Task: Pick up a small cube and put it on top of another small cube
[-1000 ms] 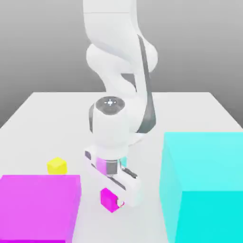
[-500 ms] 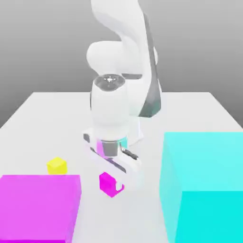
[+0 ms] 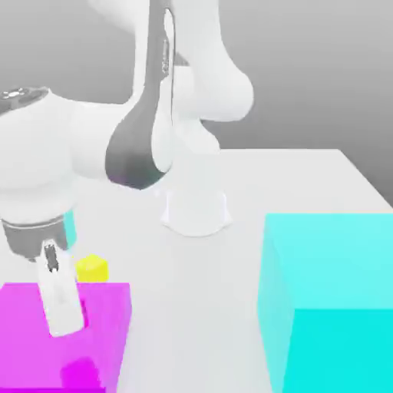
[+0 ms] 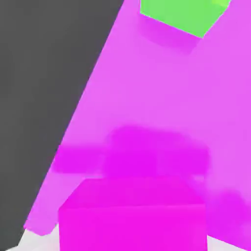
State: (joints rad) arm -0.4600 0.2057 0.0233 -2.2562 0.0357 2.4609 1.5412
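Going from the exterior view's left: bends the arm (image 3: 138, 146) over to that side, with the white hand (image 3: 60, 295) hanging in front of the large magenta block (image 3: 107, 315) as seen from there. Has the end effector (image 4: 132, 242) closed on the small magenta cube (image 4: 132, 228), gripping it between the pale fingertips (image 4: 43, 243). Keeps most of that cube behind the hand in the exterior view, with just a sliver of stronger magenta along the hand's edge. In the hand view, looks past the gripped cube onto a broad magenta surface, marked by darker magenta patches (image 4: 157, 152). Also catches there a green, block-like shape (image 4: 181, 14) with a yellowish patch on it, cut off by the picture's edge. Can't tell from this which thing to call it.

Next, a little further right in the exterior view, comes to the small yellow cube (image 3: 92, 269), beyond the large magenta block, near the hand and partly covered by the block's far edge. Around the middle, on the pale worktop (image 3: 196, 307), meets the arm's white base (image 3: 196, 211). Ends at the exterior view's right with the large cyan block (image 3: 334, 261), well apart from the small yellow cube.
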